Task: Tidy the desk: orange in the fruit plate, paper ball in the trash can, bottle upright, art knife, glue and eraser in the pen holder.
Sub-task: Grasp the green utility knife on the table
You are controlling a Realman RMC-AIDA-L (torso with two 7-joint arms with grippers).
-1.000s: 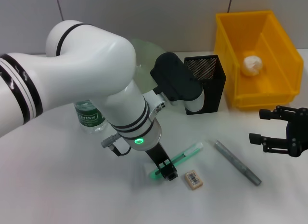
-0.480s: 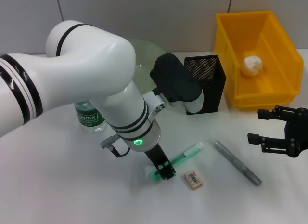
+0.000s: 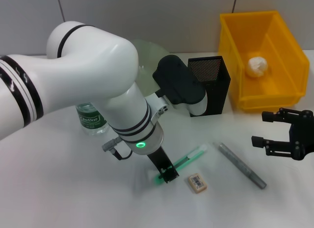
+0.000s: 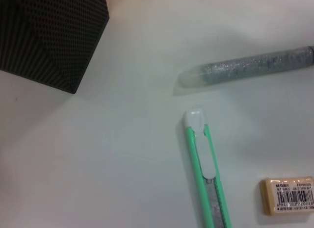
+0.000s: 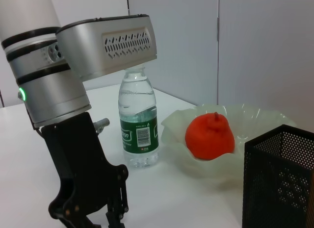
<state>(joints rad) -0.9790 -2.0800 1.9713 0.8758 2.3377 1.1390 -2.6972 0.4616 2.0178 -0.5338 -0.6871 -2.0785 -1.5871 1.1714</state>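
The mint-green art knife (image 3: 185, 159) lies on the desk (image 3: 59, 189), also shown close up as the art knife (image 4: 206, 169). My left gripper (image 3: 166, 174) has closed on its near end, and the left gripper (image 5: 93, 211) shows from the side. The tan eraser (image 3: 197, 183) and the grey glue (image 3: 241, 165) lie just right of it. The pen holder (image 3: 210, 85) stands behind. The orange (image 5: 210, 136) sits in the fruit plate (image 5: 245, 121). The bottle (image 5: 139, 122) stands upright. A paper ball (image 3: 256, 65) lies in the trash can (image 3: 289, 90). My right gripper (image 3: 273, 130) hovers open at the right.
My left arm's bulk covers most of the fruit plate (image 3: 147, 54) and half of the bottle (image 3: 91, 119) in the head view. A grey wall closes the back of the desk. The glue (image 4: 250, 68) and the eraser (image 4: 288, 194) lie close beside the knife.
My left gripper has closed further on the knife's near end. The right gripper has stayed in place. The objects on the desk have stayed put.
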